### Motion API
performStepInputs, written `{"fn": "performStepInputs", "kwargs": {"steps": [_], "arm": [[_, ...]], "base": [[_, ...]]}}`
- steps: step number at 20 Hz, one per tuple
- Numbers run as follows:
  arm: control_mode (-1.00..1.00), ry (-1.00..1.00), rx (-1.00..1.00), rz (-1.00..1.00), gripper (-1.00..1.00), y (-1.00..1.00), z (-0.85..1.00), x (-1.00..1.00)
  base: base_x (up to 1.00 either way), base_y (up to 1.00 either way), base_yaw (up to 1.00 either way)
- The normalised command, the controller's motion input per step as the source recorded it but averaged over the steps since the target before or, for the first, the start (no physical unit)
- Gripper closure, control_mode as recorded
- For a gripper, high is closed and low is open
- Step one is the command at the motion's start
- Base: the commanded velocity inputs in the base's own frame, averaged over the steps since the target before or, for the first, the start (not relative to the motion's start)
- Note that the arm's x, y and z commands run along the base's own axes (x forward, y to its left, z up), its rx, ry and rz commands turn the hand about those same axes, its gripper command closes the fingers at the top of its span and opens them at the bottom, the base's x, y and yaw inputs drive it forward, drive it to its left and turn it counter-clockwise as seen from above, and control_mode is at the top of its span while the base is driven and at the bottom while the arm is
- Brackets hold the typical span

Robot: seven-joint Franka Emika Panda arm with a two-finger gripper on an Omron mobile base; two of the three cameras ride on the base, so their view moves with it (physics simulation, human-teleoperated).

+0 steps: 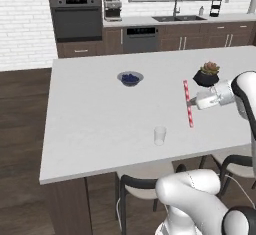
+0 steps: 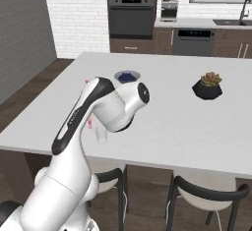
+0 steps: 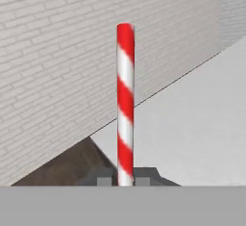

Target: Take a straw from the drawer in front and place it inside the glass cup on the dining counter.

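Observation:
My gripper [image 1: 190,103] is shut on the red-and-white striped straw [image 1: 188,104], gripping it near its middle. The straw stands roughly upright above the white dining counter [image 1: 90,124]. In the hand view the straw [image 3: 125,100] rises from between the two dark fingertips [image 3: 103,180], and my gripper [image 3: 125,180] is clamped near its middle. The clear glass cup [image 1: 159,135] stands near the counter's front edge, to the left of the straw and nearer to me, apart from it. The drawer is out of view.
A grey bowl with blue filling [image 1: 130,78] sits at mid-counter, and a black plant pot [image 1: 207,75] is right behind the hand. Dark-framed chairs [image 2: 206,195] are tucked under the near edge. Cabinets, an oven [image 1: 77,19] and a sink line the back wall.

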Motion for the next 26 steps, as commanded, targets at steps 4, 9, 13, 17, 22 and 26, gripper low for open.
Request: {"fn": "performStepInputs", "kwargs": {"steps": [4,9,13,17,22,26], "arm": [[-1.00,-0.21,0.04,0.01,1.00,0.37,-0.01,0.00],[-1.00,-0.09,0.01,0.00,1.00,0.33,-0.28,0.16],[-1.00,0.00,0.00,0.00,1.00,0.06,-0.43,0.37],[-1.00,0.00,0.00,0.00,1.00,0.00,-0.31,0.49],[-1.00,0.00,0.00,0.00,1.00,0.00,-0.26,0.47],[-1.00,0.00,0.00,0.00,1.00,-0.01,-0.28,0.41]], "base": [[0.00,0.00,0.00],[0.00,0.00,0.00],[0.00,0.00,0.00],[0.00,0.00,0.00],[0.00,0.00,0.00],[0.00,0.00,0.00]]}}
